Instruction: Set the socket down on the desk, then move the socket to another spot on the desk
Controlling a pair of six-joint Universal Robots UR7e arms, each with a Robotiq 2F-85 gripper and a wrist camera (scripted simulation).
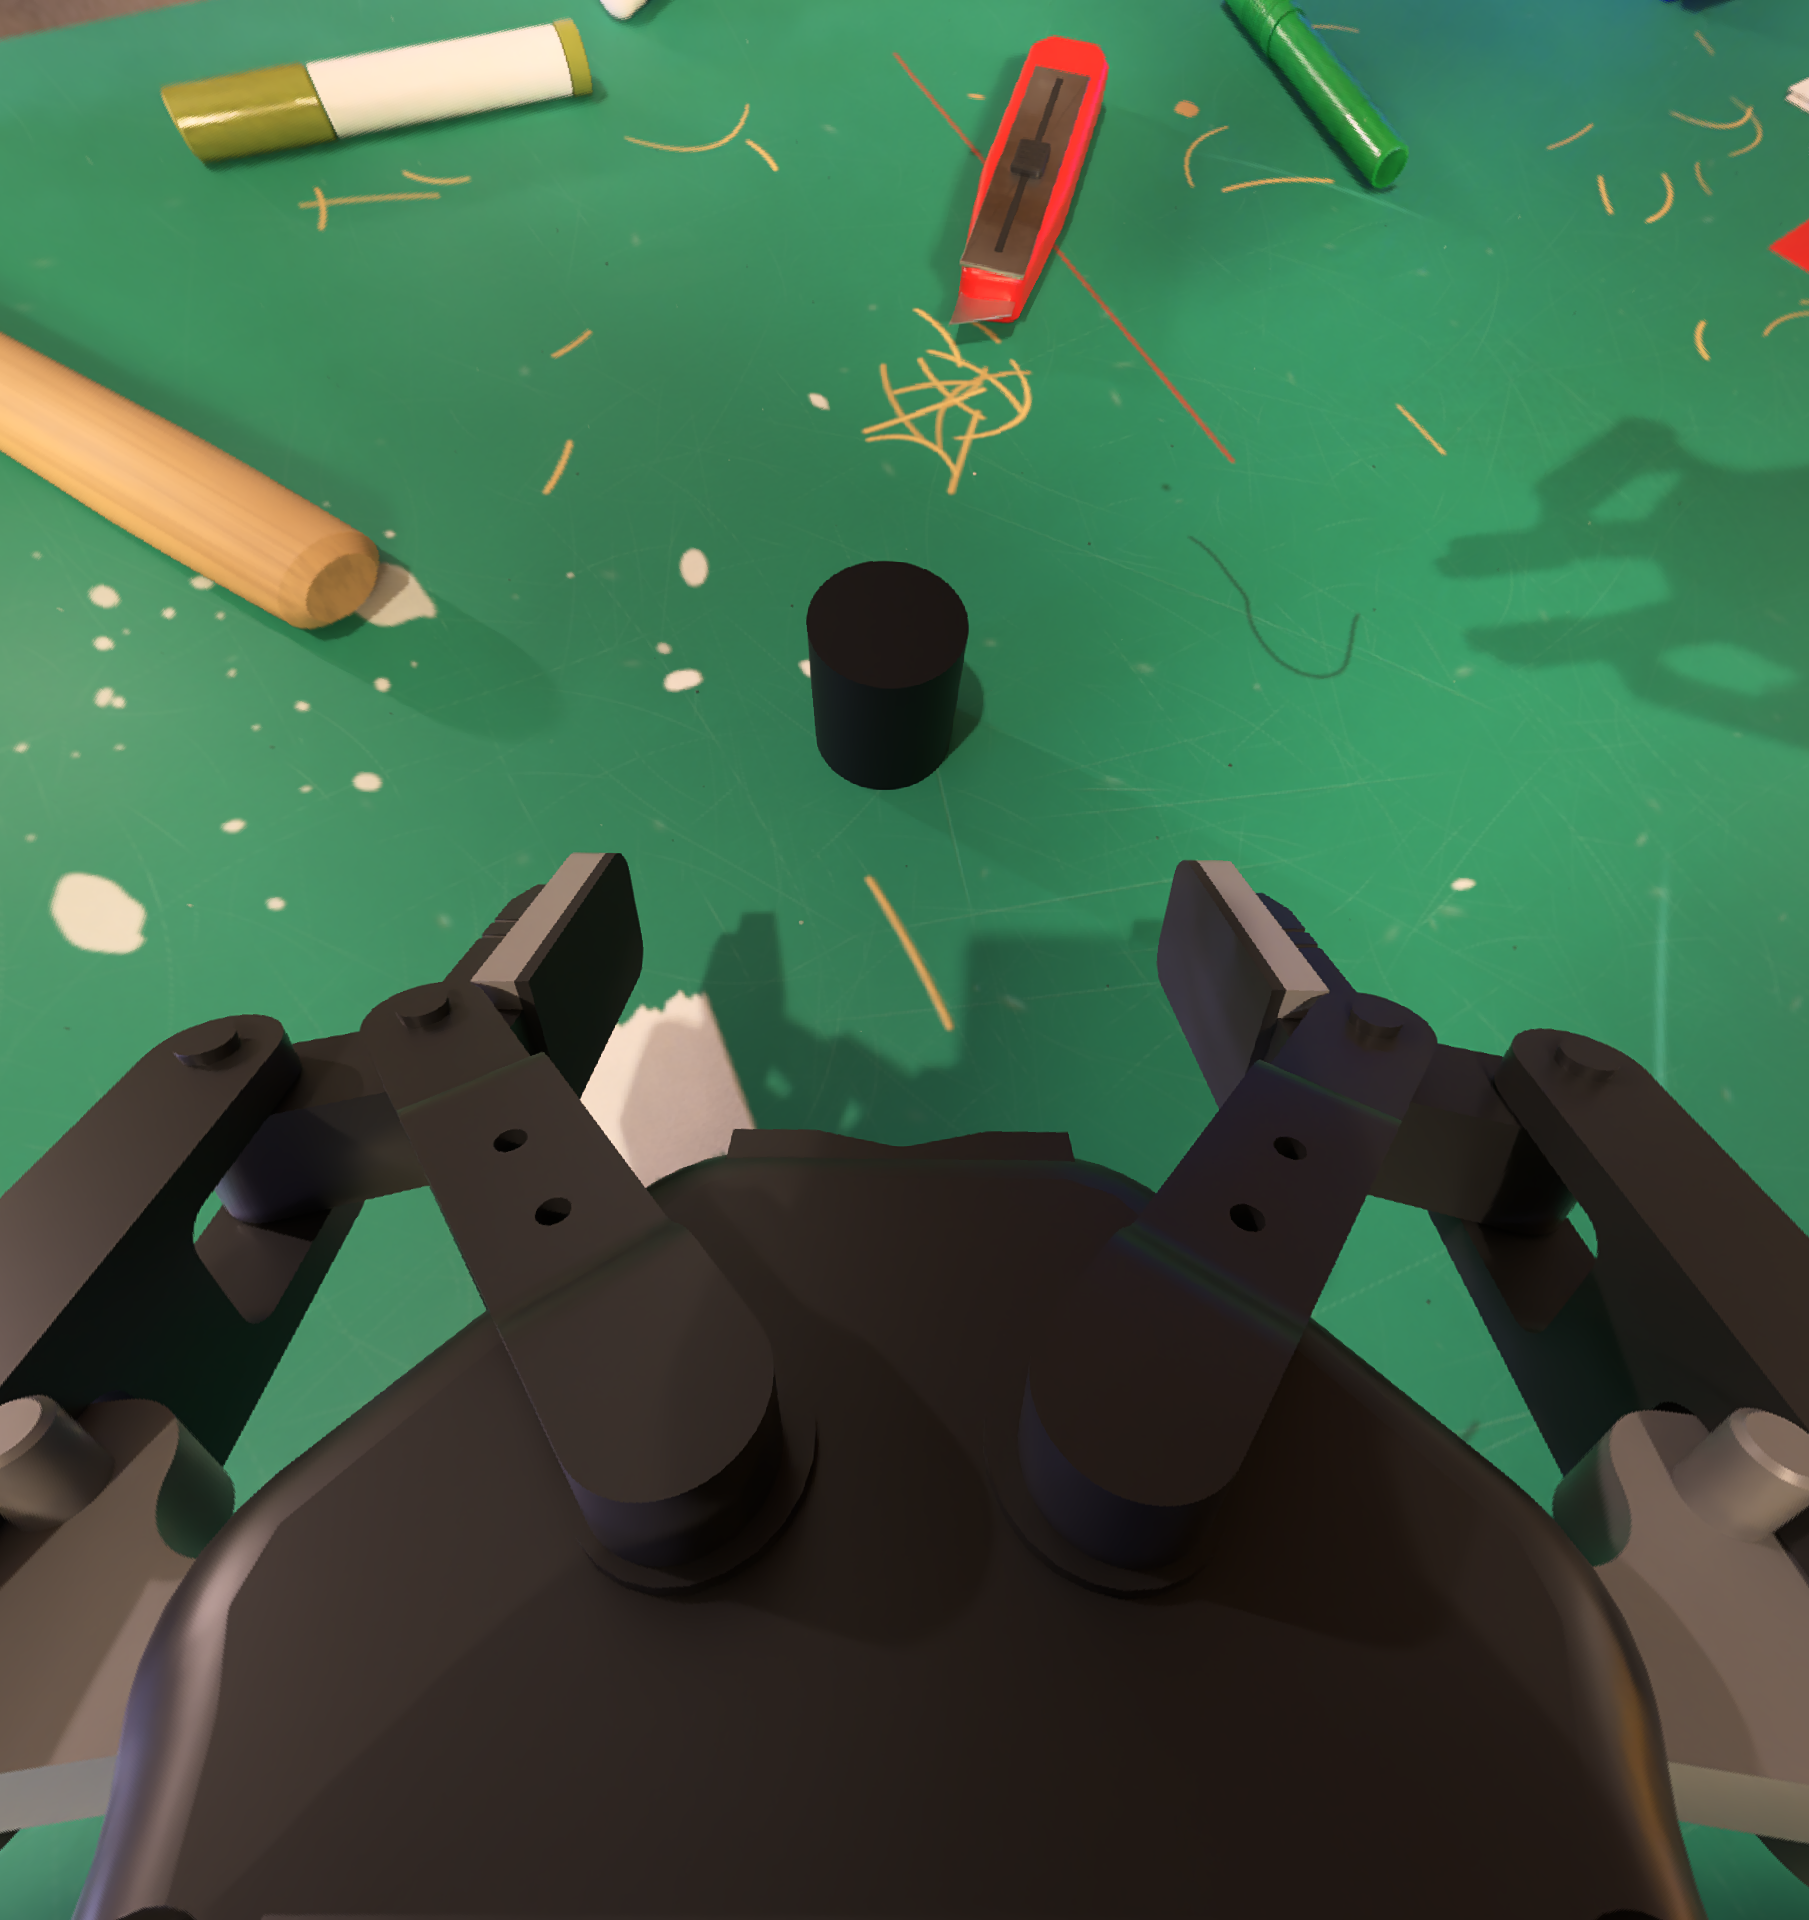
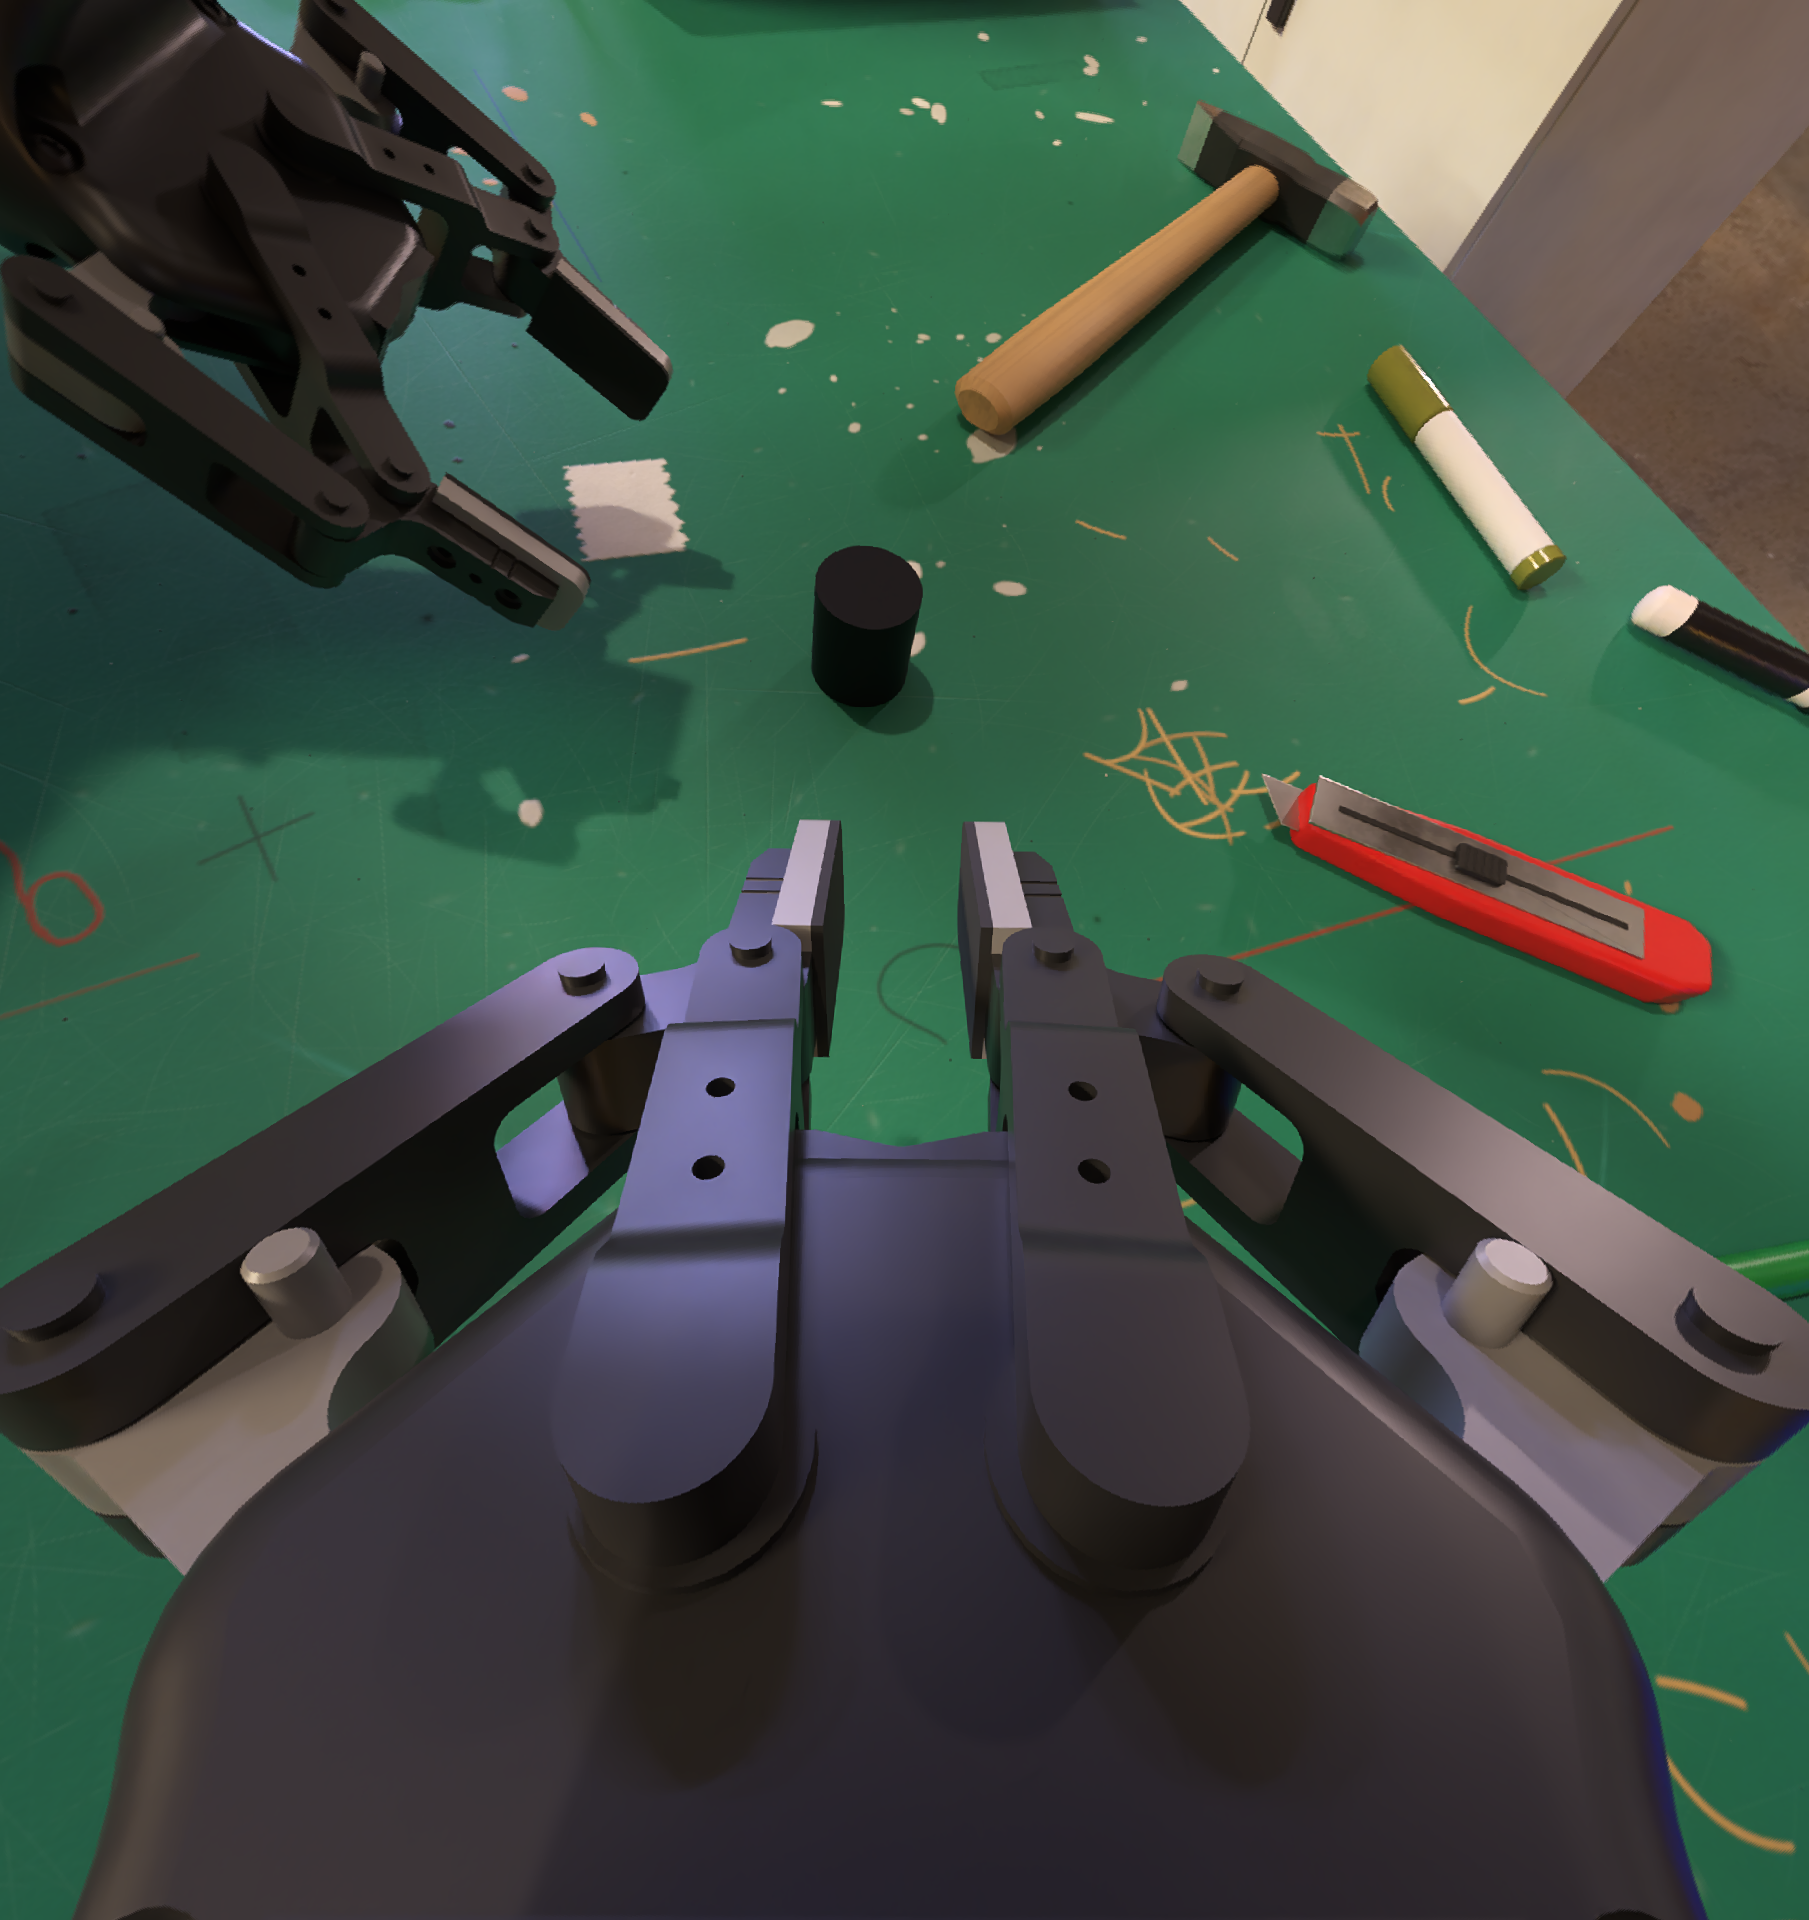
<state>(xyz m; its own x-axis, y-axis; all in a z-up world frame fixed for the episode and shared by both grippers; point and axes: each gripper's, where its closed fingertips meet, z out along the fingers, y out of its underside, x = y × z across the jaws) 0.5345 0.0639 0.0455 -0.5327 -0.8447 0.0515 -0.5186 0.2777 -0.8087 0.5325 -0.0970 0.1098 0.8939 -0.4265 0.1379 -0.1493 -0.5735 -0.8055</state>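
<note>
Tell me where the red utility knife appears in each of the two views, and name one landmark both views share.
Left wrist view: the red utility knife lies at the top, right of centre, blade end toward the camera.
Right wrist view: the knife lies at the right, at mid-height, blade pointing left.
Shared landmark: the black socket stands upright on the green desk, near the centre of each view.

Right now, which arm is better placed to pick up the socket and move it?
Left, probably. The left gripper is wide open with the upright socket centred just ahead; the right gripper has a narrower gap.
</note>
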